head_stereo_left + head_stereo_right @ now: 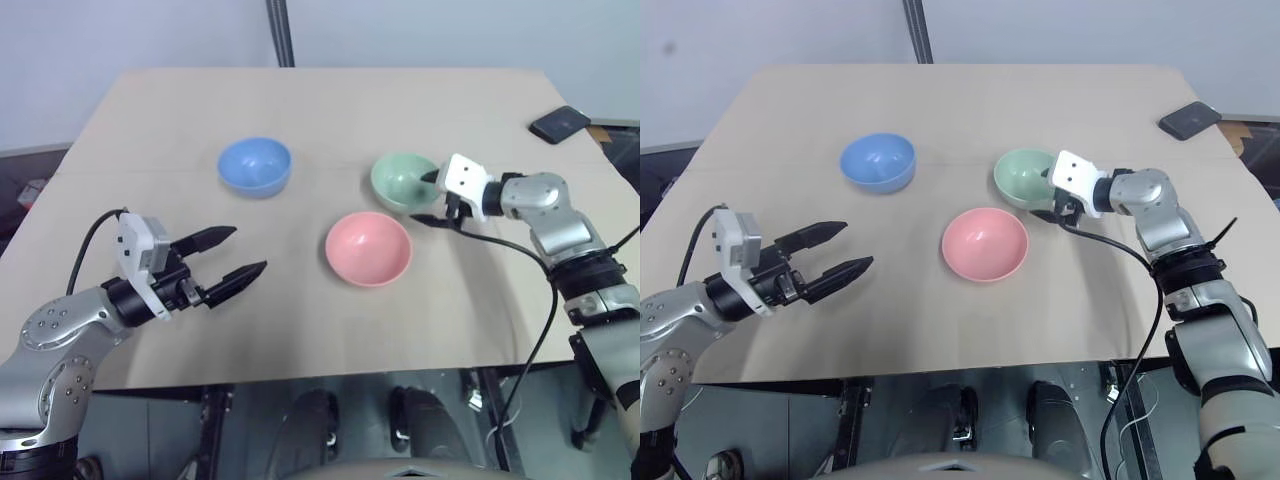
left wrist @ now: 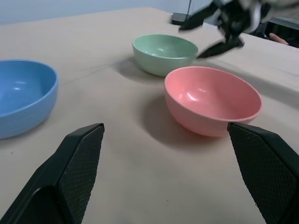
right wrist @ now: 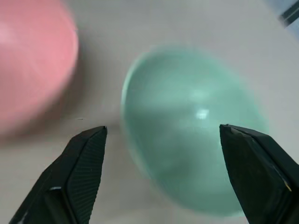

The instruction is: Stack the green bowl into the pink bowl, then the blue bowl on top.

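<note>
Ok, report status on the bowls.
Both grippers open, left gripper idle. Right gripper at green bowl. Pink bowl, blue bowl unstacked. Nothing blocking.

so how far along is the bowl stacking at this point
Nothing is stacked: the mint-green round bowl, the salmon-pink round bowl and the sky-blue round bowl each sit apart on the tan table. In hand: the right gripper is open at the green bowl's rim, gripping nothing. The left gripper hangs open, empty. Both stacking steps are left.
</note>
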Controlling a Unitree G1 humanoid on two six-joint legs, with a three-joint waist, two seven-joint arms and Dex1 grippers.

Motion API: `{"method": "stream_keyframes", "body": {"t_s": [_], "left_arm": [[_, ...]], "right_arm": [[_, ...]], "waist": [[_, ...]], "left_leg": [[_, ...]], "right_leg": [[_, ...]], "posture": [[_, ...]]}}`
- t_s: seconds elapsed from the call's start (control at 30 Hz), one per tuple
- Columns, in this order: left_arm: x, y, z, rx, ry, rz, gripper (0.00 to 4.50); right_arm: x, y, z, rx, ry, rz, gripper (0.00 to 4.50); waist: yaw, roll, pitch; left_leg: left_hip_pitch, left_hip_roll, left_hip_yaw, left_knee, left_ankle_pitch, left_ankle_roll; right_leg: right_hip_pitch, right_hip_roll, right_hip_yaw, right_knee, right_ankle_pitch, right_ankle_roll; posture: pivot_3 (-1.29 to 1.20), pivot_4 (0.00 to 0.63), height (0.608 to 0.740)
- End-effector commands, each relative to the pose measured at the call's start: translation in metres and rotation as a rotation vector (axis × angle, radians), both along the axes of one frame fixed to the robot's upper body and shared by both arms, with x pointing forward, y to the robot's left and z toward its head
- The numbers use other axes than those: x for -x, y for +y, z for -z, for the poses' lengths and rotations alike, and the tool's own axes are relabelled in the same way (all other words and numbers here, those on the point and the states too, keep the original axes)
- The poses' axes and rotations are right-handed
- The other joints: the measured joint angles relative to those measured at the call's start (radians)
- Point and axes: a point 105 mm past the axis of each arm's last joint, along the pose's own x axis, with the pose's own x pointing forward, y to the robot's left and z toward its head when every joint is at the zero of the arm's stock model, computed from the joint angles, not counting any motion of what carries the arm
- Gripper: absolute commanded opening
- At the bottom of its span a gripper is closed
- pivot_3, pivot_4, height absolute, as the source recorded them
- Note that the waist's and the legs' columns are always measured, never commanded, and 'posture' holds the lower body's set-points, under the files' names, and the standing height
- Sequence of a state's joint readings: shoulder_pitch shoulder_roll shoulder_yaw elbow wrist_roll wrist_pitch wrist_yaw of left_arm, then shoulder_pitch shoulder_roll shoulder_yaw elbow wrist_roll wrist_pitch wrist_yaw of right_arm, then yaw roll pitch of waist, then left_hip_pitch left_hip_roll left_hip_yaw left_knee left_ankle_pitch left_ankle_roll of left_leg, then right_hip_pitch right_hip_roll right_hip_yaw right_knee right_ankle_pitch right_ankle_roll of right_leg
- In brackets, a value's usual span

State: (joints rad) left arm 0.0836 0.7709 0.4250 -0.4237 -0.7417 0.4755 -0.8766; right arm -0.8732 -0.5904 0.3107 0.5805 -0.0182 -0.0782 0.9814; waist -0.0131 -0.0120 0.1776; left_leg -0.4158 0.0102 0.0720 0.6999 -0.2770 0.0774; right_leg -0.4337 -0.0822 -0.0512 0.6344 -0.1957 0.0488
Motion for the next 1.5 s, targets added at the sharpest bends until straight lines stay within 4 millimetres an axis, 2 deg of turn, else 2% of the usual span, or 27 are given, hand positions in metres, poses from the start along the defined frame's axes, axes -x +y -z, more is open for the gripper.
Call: {"method": "stream_keyframes", "body": {"t_s": [0.03,0.07,0.1,0.13,0.2,0.23,0.27,0.3,0.33,0.37,0.5,0.57,0.63,0.73,0.83,0.87,0.97,1.07,1.13,1.2,1.3,1.33,1.4,1.5], "left_arm": [[0.009,-0.001,-0.012,-0.005,-0.052,-0.012,4.50],[0.010,-0.001,-0.012,-0.005,-0.053,-0.016,4.50],[0.011,-0.001,-0.012,-0.003,-0.054,-0.019,4.50],[0.012,-0.001,-0.012,-0.002,-0.054,-0.021,4.50],[0.013,-0.001,-0.012,-0.001,-0.055,-0.023,4.50],[0.013,-0.002,-0.012,-0.001,-0.055,-0.024,4.50],[0.013,-0.002,-0.012,-0.001,-0.056,-0.025,4.50],[0.013,-0.002,-0.012,0.000,-0.056,-0.025,4.50],[0.013,-0.002,-0.012,0.000,-0.056,-0.025,4.50],[0.013,-0.002,-0.012,0.001,-0.057,-0.024,4.50],[0.012,-0.004,-0.011,0.005,-0.058,-0.020,4.50],[0.011,-0.004,-0.011,0.007,-0.056,-0.020,4.50],[0.010,-0.004,-0.011,0.019,-0.051,-0.026,4.50],[0.003,0.001,-0.015,0.036,-0.055,-0.074,4.50],[-0.005,0.006,-0.015,0.050,-0.047,-0.115,4.50],[-0.009,0.009,-0.015,0.047,-0.039,-0.135,4.50],[-0.021,0.015,-0.016,0.037,-0.011,-0.218,4.50],[-0.030,0.017,-0.023,0.023,-0.025,-0.258,4.50],[-0.034,0.017,-0.026,0.000,-0.033,-0.278,4.50],[-0.038,0.017,-0.027,-0.028,-0.048,-0.308,4.50],[-0.046,0.015,-0.033,-0.060,-0.090,-0.389,4.50],[-0.049,0.014,-0.036,-0.053,-0.086,-0.408,4.50],[-0.056,0.012,-0.042,-0.056,-0.085,-0.450,4.50],[-0.078,0.007,-0.043,-0.283,-0.069,-0.473,4.50]], "right_arm": [[-0.004,0.008,-0.010,0.032,-0.055,-0.075,4.01],[-0.006,0.010,-0.011,0.031,-0.061,-0.077,3.48],[-0.007,0.011,-0.012,0.033,-0.068,-0.082,3.19],[-0.009,0.012,-0.013,0.032,-0.076,-0.085,2.66],[-0.011,0.013,-0.015,0.027,-0.083,-0.089,1.91],[-0.011,0.013,-0.015,0.026,-0.084,-0.091,1.78],[-0.011,0.013,-0.015,0.029,-0.084,-0.098,1.16],[-0.011,0.013,-0.015,0.031,-0.084,-0.103,0.82],[-0.011,0.014,-0.015,0.032,-0.087,-0.109,0.26],[-0.011,0.014,-0.016,0.032,-0.089,-0.114,0.07],[-0.006,0.016,-0.030,0.016,-0.136,-0.149,0.07],[0.004,0.021,-0.049,-0.055,-0.142,-0.206,0.07],[0.027,0.030,-0.064,-0.115,-0.106,-0.319,0.07],[0.075,0.048,-0.080,-0.189,-0.011,-0.476,0.07],[0.116,0.067,-0.072,-0.177,0.100,-0.580,0.07],[0.122,0.072,-0.067,-0.171,0.120,-0.584,0.07],[0.124,0.080,-0.048,-0.126,0.162,-0.549,0.07],[0.110,0.076,-0.027,-0.059,0.164,-0.466,1.11],[0.105,0.073,-0.027,-0.072,0.166,-0.434,2.05],[0.106,0.071,-0.033,-0.100,0.161,-0.421,3.04],[0.105,0.067,-0.061,-0.259,0.086,-0.371,4.30],[0.105,0.064,-0.068,-0.308,0.068,-0.351,4.47],[0.109,0.057,-0.078,-0.379,0.053,-0.324,4.47],[0.112,0.042,-0.090,-0.503,0.013,-0.234,4.47]], "waist": [[-0.005,0.000,0.000],[-0.009,0.000,0.000],[-0.010,0.000,0.000],[-0.010,0.000,0.000],[-0.011,0.001,0.000],[-0.010,0.001,0.001],[-0.008,0.001,0.001],[-0.006,0.001,0.001],[-0.005,0.001,0.001],[-0.004,0.001,0.001],[-0.005,0.001,0.001],[-0.004,0.003,0.002],[-0.003,0.003,0.002],[0.003,0.004,0.002],[0.002,0.003,0.002],[0.002,0.003,0.002],[0.002,0.003,0.002],[0.003,0.003,0.002],[0.006,0.003,0.002],[0.005,0.003,0.002],[0.007,0.002,0.002],[0.007,0.002,0.002],[0.014,0.002,0.002],[0.029,0.001,0.002]], "left_leg": [[0.000,0.000,0.000,0.000,0.000,0.000],[0.000,0.000,0.000,0.000,0.000,0.000],[0.001,0.001,0.001,0.000,0.000,0.000],[0.001,0.001,0.000,0.000,0.000,0.000],[0.001,0.001,0.000,0.000,0.001,-0.001],[0.002,0.001,0.000,0.000,0.001,-0.001],[0.002,0.001,0.000,0.000,0.001,-0.001],[0.002,0.001,0.000,0.000,0.001,-0.001],[0.002,0.001,0.000,0.000,0.001,-0.001],[0.001,0.001,0.000,0.000,0.001,-0.001],[0.001,0.001,0.000,0.000,0.001,-0.001],[0.001,0.001,0.000,0.000,0.001,-0.001],[0.001,0.001,0.000,0.000,0.001,-0.001],[0.000,0.001,-0.003,0.000,0.001,-0.001],[0.000,0.001,-0.005,0.000,0.000,-0.002],[0.000,0.001,-0.005,0.000,0.000,-0.002],[0.001,0.001,-0.005,0.000,0.000,-0.002],[0.001,0.000,-0.005,0.000,0.001,-0.002],[0.001,-0.001,-0.005,0.000,0.001,-0.002],[0.001,-0.002,-0.005,0.000,0.001,-0.002],[0.000,-0.002,-0.005,0.000,0.001,-0.002],[0.000,-0.002,-0.006,0.000,0.001,-0.002],[0.000,-0.002,-0.006,0.000,0.001,-0.002],[0.000,-0.002,-0.008,0.000,0.001,-0.002]], "right_leg": [[0.000,0.000,0.000,0.000,0.000,0.000],[0.000,0.000,0.000,0.000,0.000,0.000],[0.000,0.000,0.001,0.000,0.000,0.000],[0.000,0.000,0.001,0.000,0.000,0.000],[0.000,0.001,0.001,0.001,0.000,-0.001],[0.000,0.001,0.001,0.001,0.000,-0.001],[0.000,0.000,0.000,0.001,-0.001,-0.002],[0.001,0.000,0.000,0.001,-0.002,-0.003],[0.001,0.000,0.000,0.001,-0.002,-0.004],[0.001,0.000,0.000,0.001,-0.002,-0.004],[0.000,-0.001,0.000,0.001,-0.002,-0.004],[0.000,-0.001,0.000,0.001,-0.002,-0.004],[0.000,-0.001,0.000,0.002,-0.001,-0.002],[0.000,-0.005,-0.002,0.002,0.000,0.000],[0.001,-0.007,-0.004,0.001,0.000,0.000],[0.001,-0.007,-0.004,0.002,0.000,-0.001],[0.002,-0.007,-0.004,0.002,-0.002,-0.004],[0.001,-0.007,-0.004,0.003,-0.002,-0.004],[0.001,-0.005,-0.005,0.003,-0.002,-0.004],[0.001,-0.005,-0.005,0.003,-0.002,-0.004],[0.001,-0.005,-0.004,0.002,0.000,-0.001],[0.001,-0.005,-0.005,0.002,0.000,0.000],[0.001,-0.005,-0.005,0.002,0.000,0.000],[0.002,-0.004,-0.007,0.003,0.000,0.000]], "posture": [[0.00,0.150,0.739],[0.00,0.150,0.739],[0.00,0.150,0.739],[0.00,0.150,0.739],[0.00,0.150,0.739],[0.00,0.150,0.739],[0.00,0.150,0.739],[0.00,0.150,0.739],[0.00,0.150,0.739],[0.00,0.150,0.739],[0.00,0.150,0.739],[0.00,0.150,0.739],[0.00,0.150,0.739],[0.00,0.150,0.739],[0.00,0.150,0.739],[0.00,0.150,0.739],[0.00,0.150,0.739],[0.00,0.150,0.739],[0.00,0.150,0.739],[0.00,0.150,0.739],[0.00,0.150,0.739],[0.00,0.150,0.739],[0.00,0.150,0.739],[0.00,0.150,0.739]]}}
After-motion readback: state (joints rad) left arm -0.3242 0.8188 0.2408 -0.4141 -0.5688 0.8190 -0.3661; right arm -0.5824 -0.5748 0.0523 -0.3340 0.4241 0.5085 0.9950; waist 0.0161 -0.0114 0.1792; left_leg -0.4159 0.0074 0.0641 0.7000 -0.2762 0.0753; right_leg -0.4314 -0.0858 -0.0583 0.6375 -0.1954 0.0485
